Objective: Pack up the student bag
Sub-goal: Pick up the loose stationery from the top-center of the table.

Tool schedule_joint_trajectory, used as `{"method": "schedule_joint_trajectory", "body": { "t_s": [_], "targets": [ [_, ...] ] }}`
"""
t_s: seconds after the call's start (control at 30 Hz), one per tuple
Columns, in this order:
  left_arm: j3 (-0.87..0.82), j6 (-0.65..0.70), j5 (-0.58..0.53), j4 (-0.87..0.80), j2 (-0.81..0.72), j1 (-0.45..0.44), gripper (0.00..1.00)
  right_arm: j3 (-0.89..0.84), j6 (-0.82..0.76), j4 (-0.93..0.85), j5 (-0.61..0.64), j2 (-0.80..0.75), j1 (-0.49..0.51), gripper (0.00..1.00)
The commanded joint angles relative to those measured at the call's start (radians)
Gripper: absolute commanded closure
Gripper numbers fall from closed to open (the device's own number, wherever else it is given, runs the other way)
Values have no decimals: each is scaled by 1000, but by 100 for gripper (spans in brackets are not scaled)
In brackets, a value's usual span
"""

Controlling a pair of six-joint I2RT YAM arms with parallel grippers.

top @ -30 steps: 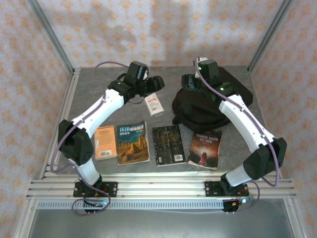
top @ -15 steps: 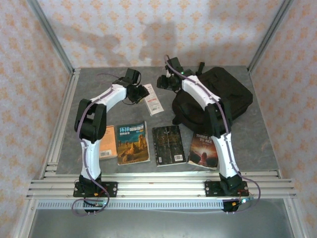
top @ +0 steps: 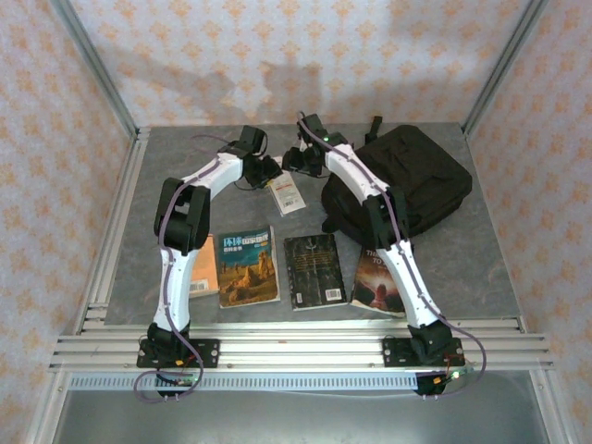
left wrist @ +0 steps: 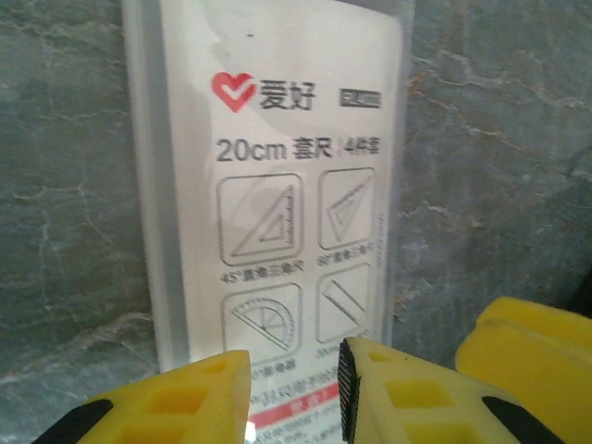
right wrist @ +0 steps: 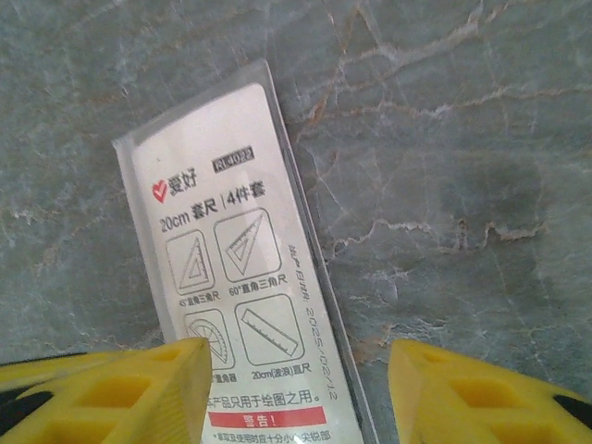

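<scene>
The student bag (top: pixel 412 176) is a black backpack lying at the back right of the table. Left of it lies a white ruler-set packet (top: pixel 287 194), flat on the grey surface. My left gripper (top: pixel 270 172) is at the packet's left end. In the left wrist view its yellow fingers (left wrist: pixel 185 398) stand just over the packet (left wrist: pixel 277 166) with a narrow gap between them (left wrist: pixel 294 375). My right gripper (top: pixel 294 159) is beside it, about half open (right wrist: pixel 301 375), with one finger over the packet (right wrist: pixel 231 259) and the other over bare table. Nothing is lifted.
Several books lie in a row near the front: an orange one (top: pixel 197 268), a desert-cover magazine (top: pixel 247 265), a dark book (top: pixel 314 270) and a red-brown one (top: pixel 379 282) partly under the right arm. A yellow finger of the right gripper (left wrist: pixel 536 351) crowds the left gripper.
The right gripper left the bag and swung left to the packet. The left arm drew in over the packet and its jaws narrowed. The bag now lies partly under the right arm.
</scene>
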Motion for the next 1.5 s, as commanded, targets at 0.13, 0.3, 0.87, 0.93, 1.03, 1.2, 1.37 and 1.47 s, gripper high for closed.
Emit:
{"method": "schedule_joint_trajectory", "body": {
  "t_s": [0.13,0.3,0.87,0.93,1.03,1.2,1.37,1.47],
  "targets": [
    [-40,10,11,32,52,28,70,25,16,-61,-48,50,6,45],
    [-22,31,12,8,72,37,70,25,30,-59,-102,62,5,44],
    [-79,-10,37,54,59,38,77,21,227,57,-528,80,-12,70],
    [-85,-12,38,56,46,37,77,15,251,80,-537,75,-11,79],
    [-93,-11,37,52,21,38,77,16,243,60,-493,67,-12,94],
    [-105,-13,30,31,-48,39,72,-8,209,34,-429,23,-11,100],
    [-137,-38,4,-20,-167,49,50,-165,218,112,-376,-111,-11,100],
    [-195,-69,0,-29,-278,63,43,-293,225,177,-333,-226,-10,100]
  ]
}}
